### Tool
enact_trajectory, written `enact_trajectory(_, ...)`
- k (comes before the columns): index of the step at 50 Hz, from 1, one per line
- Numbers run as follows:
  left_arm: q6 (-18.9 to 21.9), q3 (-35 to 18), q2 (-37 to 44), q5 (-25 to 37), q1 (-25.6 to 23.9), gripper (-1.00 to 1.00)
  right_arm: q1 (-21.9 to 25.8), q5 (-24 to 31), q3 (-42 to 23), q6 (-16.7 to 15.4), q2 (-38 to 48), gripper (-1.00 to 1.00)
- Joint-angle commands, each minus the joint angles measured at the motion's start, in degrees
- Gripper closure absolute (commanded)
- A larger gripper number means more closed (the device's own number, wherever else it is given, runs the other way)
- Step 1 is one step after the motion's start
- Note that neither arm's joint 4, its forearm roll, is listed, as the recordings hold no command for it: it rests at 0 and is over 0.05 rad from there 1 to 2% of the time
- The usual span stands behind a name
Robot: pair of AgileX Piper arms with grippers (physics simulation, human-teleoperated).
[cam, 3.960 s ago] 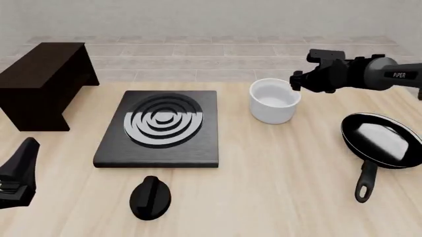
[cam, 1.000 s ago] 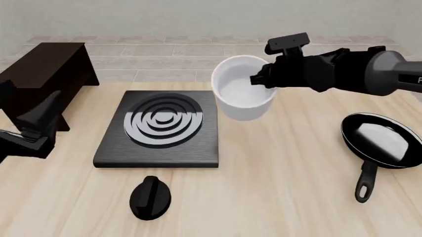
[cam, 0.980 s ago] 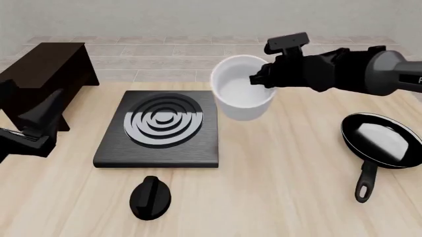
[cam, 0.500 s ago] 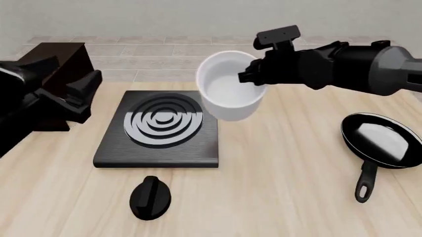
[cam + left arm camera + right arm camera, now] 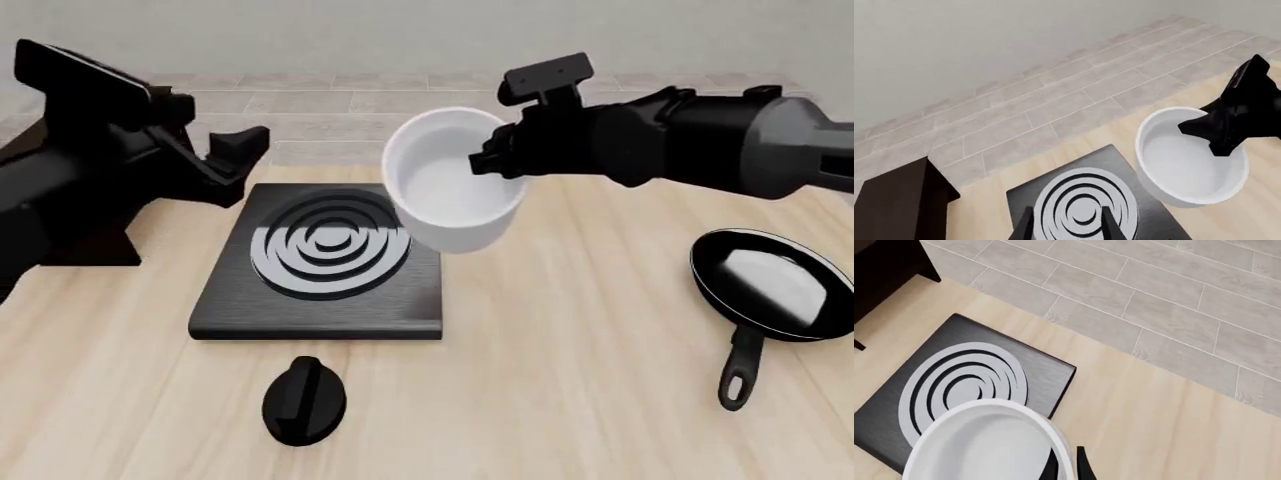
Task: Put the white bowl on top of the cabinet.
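**Bowl aloft over the stove plate's corner**

While the right pincer pinches the rim of the white bowl, the bowl hangs in the air, tilted with its opening toward the camera, above the far right corner of the stove plate. From the right wrist view, the bowl's rim sits between the fingertips, with the plate's silver rings below it. The left pincer is raised above the plate's far left side with its fingers spread and nothing between them; its two fingertips frame the rings in the left wrist view, which also shows the bowl beyond. The cabinet stands on the tabletop at far left, largely hidden by the left arm. A black frying pan lies at right, and a black knob sits near the front edge.
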Motion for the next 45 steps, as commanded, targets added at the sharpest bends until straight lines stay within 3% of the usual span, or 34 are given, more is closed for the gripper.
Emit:
enact_trajectory(1, -2.43, -5.23, 2.5, 6.22, -2.88, -1.0, 0.83, -0.4, -0.41, -0.4, -0.46, 1.0)
enact_trajectory(14, -8.06, -12.43, 5.78, 14.21, -8.01, -1.0, 2.34, -0.47, -0.48, -0.28, -0.3, 1.0)
enact_trajectory(45, -16.05, -16.68, 12.11, 17.69, -13.02, -1.0, 4.79, -0.49, 0.78, -0.24, -2.16, 1.0)
